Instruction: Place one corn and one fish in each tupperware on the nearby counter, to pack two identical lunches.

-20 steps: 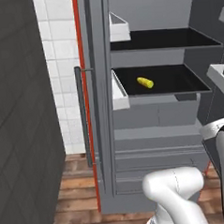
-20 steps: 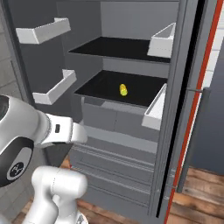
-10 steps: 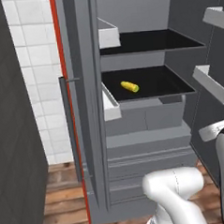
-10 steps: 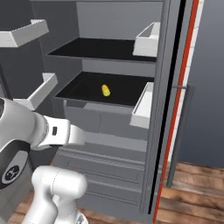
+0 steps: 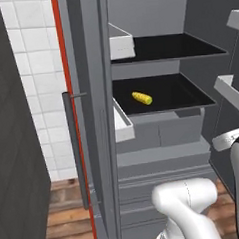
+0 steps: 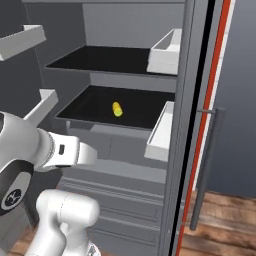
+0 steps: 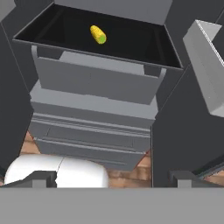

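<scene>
Far to the left there is a dark wall panel (image 5: pixel 15 148), then white wall tiles (image 5: pixel 33 71) running down to a strip of wood floor (image 5: pixel 67 210). Next comes the open fridge door (image 5: pixel 89 118), grey with a red edge and a long upright grey handle (image 5: pixel 75 149) on its outer face; a white door bin (image 5: pixel 120 41) sits high on its inner side and another bin (image 5: pixel 123 124) lower down. Inside the fridge, two black shelves stand one above the other. The upper shelf (image 5: pixel 162 46) is bare, and on the lower shelf (image 5: pixel 180 95) lies one yellowish corn (image 5: pixel 141 98), well back from the front lip, alone and touching nothing else. Below that shelf are grey drawer fronts (image 5: pixel 159 164). In front of them stands the robot's white arm (image 5: pixel 189 207), low and short of the shelves. The gripper (image 7: pixel 113 179) points up toward the lower shelf with its two dark fingertips (image 7: pixel 41 178) spread wide apart and nothing between them; the corn (image 7: pixel 98 34) lies far above them. On the right hangs another white door bin (image 6: pixel 165 45) beside the second door's red edge (image 6: pixel 210 100).
</scene>
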